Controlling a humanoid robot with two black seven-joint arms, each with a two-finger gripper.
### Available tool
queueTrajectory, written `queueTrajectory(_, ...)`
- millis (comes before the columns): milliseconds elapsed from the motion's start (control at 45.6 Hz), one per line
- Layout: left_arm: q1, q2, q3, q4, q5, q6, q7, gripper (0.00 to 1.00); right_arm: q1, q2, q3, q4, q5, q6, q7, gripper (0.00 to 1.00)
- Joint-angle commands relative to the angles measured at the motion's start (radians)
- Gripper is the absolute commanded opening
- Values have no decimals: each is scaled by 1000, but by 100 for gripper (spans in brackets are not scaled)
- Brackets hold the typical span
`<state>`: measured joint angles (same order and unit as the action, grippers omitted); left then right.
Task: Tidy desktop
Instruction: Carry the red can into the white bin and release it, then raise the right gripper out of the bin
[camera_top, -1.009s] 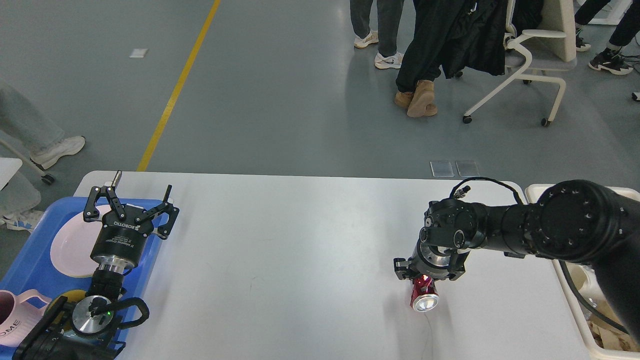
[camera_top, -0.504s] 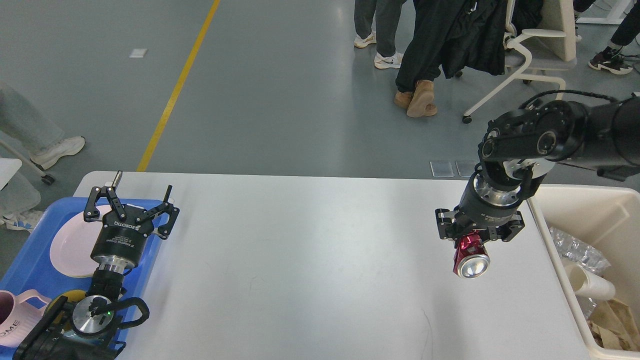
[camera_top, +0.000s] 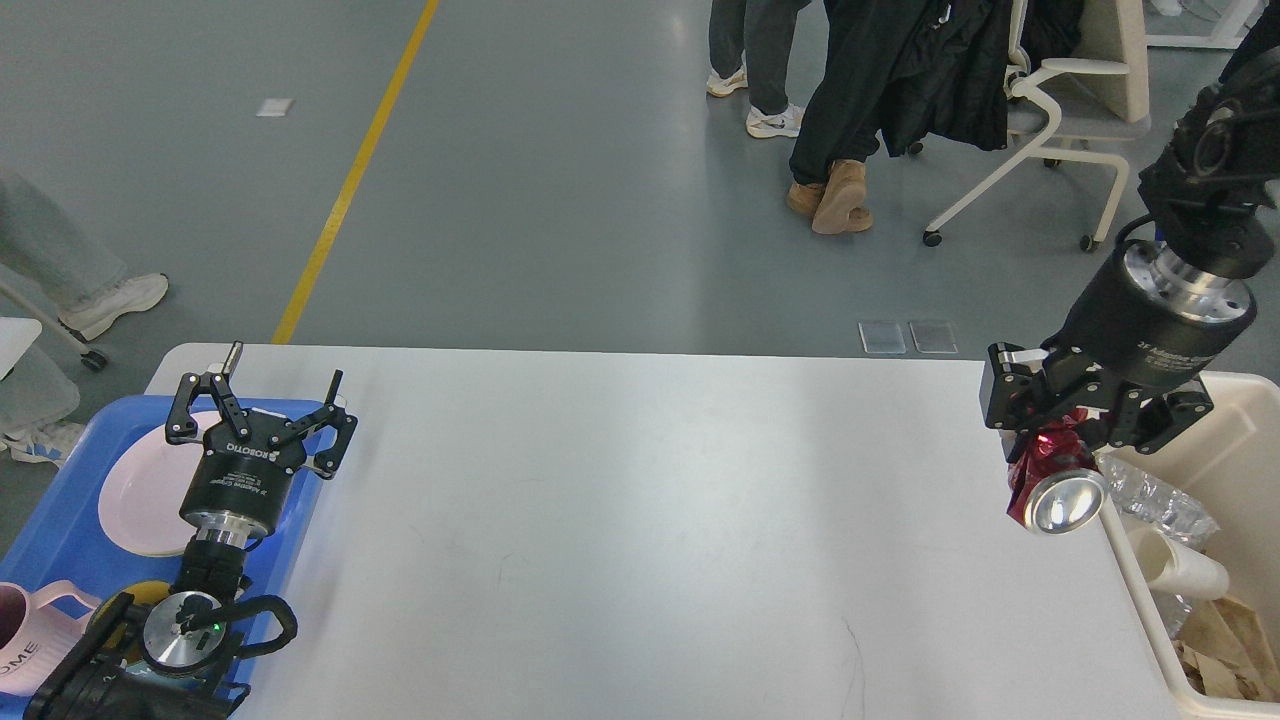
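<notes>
One red can (camera_top: 1052, 478) has gone up and rightward since the earlier frame, lifted off the white desk (camera_top: 640, 520) to the rim of the cream bin (camera_top: 1235, 410). We count one plate (camera_top: 140, 495), one pink mug (camera_top: 30, 640) and one blue tray (camera_top: 60, 530). Our right gripper (camera_top: 1085, 415) reaches down with its jaws grasping the can, while our left gripper (camera_top: 260, 400) is held level over the tray, jaws spread apart.

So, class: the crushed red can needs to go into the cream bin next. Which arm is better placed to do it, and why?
Right. The right pincer is shut on the crushed red can, held above the desktop beside the cream bin. The left pincer is open and empty over the blue tray.
</notes>
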<state>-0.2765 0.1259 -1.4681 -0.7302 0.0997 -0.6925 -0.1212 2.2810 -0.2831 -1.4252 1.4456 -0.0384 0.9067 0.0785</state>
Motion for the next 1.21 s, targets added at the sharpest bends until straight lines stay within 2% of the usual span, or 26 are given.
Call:
queueTrajectory(0, -1, 0, 0, 0, 0, 1, 0, 96, 2, -11, -8, -10, -3, -28, 23, 0)
queueTrajectory(132, -1, -2, 0, 0, 0, 1, 0, 96, -38, -71, -76, -30, -3, -129, 18, 0)
queueTrajectory(219, -1, -2, 0, 0, 0, 1, 0, 96, -109, -186, -116, -89, -6, -166, 14, 0)
queueTrajectory(329, -1, -2, 0, 0, 0, 1, 0, 96, -271, -379, -98, -281, -32, -163, 7, 0)
queueTrajectory(483, -1, -2, 0, 0, 0, -1, 0, 96, -526, -491, -40, -533, -35, -180, 7, 0)
queueTrajectory(570, -1, -2, 2, 0, 0, 1, 0, 96, -719, -518, 55, -672, -34, -192, 9, 0)
queueTrajectory(680, -1, -2, 2, 0, 0, 1, 0, 96, -974, -511, 201, -822, -34, -252, 7, 0)
queueTrajectory(768, -1, -2, 2, 0, 0, 1, 0, 96, -1162, -493, 311, -925, -34, -347, 7, 0)
queueTrajectory(965, -1, -2, 2, 0, 0, 1, 0, 96, -1492, -320, 436, -1146, -23, -601, -11, 0)
queueTrajectory(1053, -1, -2, 0, 0, 0, 1, 0, 96, -1592, -231, 466, -1289, -12, -681, -42, 0)
queueTrajectory(1184, -1, -2, 2, 0, 0, 1, 0, 96, -1709, -150, 540, -1393, -14, -758, -109, 0)
